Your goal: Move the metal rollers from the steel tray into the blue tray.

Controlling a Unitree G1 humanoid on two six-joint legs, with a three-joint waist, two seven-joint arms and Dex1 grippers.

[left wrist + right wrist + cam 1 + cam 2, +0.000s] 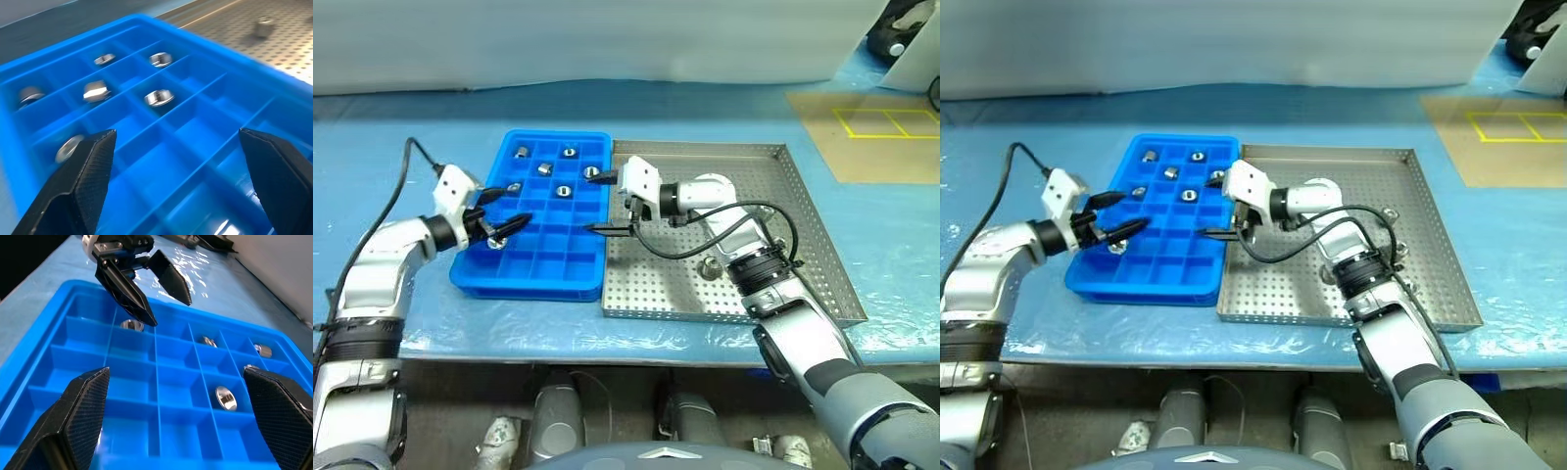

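Nearest the robot, the near edge of the blue-covered table is seen, and on it two trays are set side by side, their long sides touching or nearly so. The blue tray lies on the robot's left, the steel tray on its right.

Over the left part of the blue tray, the left gripper is held with its fingers spread wide and nothing between them. In the left wrist view the two black fingers are seen far apart above empty compartments. The right gripper is held above the seam between the trays, pointing toward the left one, its fingers also wide apart and empty. In the right wrist view the left gripper is seen from the front, hovering over a compartment that holds a roller.

Several metal rollers are seen in separate compartments in the far half of the blue tray, and one more lies in a compartment close under the left gripper. From the head views a few rollers are made out on the perforated floor of the steel tray, around the right forearm. In the left wrist view that tray's floor is shown, blurred, beyond the blue tray's rim.

Farther off, a brown mat with yellow lines is laid on the table.
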